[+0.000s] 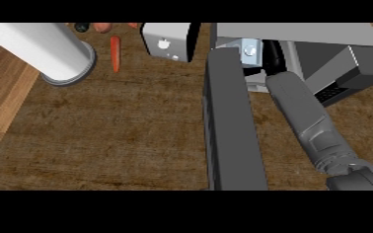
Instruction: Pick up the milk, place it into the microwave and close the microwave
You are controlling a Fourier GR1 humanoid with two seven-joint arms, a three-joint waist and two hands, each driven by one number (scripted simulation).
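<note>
The microwave (pixel 342 54) stands at the upper right with its dark grey door (pixel 232 128) swung open toward me. Inside its opening stands the milk (pixel 249 50), a small pale carton near the left wall. My right forearm reaches in from the lower right. My right hand (pixel 275 57) shows only as a black shape right beside the carton's right side, partly hidden by the microwave's top. Whether it holds the carton I cannot tell. My left hand shows nowhere.
A large white cylinder (pixel 51 49) lies at the upper left. A carrot (pixel 115 53) and other vegetables (pixel 100 27) sit at the back, beside a white box-shaped appliance (pixel 171 40). The brown counter (pixel 116 133) spreads left of the door.
</note>
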